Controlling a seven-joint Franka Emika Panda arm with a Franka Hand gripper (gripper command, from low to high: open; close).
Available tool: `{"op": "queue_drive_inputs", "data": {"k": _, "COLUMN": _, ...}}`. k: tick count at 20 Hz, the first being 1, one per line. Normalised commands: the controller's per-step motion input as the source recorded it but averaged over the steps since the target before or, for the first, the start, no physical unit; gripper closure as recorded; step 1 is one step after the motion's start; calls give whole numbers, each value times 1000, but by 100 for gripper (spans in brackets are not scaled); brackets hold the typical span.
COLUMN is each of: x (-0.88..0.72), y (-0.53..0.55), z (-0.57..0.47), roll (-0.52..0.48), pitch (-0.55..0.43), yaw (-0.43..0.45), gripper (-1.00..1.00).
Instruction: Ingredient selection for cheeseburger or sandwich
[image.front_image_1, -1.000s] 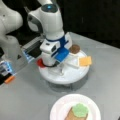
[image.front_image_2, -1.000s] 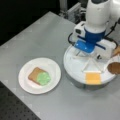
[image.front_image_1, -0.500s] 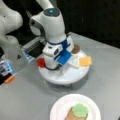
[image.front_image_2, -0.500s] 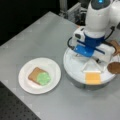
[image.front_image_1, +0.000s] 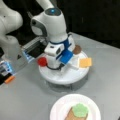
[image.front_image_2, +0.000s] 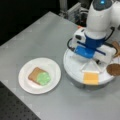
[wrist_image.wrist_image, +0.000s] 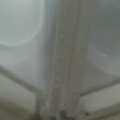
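Hovering low over the round white tray (image.front_image_2: 75, 72), the tool (image.front_image_1: 58, 67) had barely shifted from half a second earlier; whether it was clenched or released could not be told. The tomato (image.front_image_1: 42, 61), cheese (image.front_image_2: 90, 78) and patty (image.front_image_2: 113, 69) lay on the tray; bread (image.front_image_2: 33, 74) topped with lettuce (image.front_image_2: 43, 78) sat on the plate (image.front_image_2: 25, 85), so the sandwich was only begun
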Motion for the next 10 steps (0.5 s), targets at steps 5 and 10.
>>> {"op": "queue_drive_inputs", "data": {"k": 5, "x": 165, "y": -55, "z": -86, "roll": -62, "pitch": 42, "yaw": 458, "gripper": -100}}
{"op": "queue_drive_inputs", "data": {"k": 10, "x": 201, "y": -45, "z": -97, "roll": 24, "pitch": 108, "yaw": 527, "gripper": -100}}
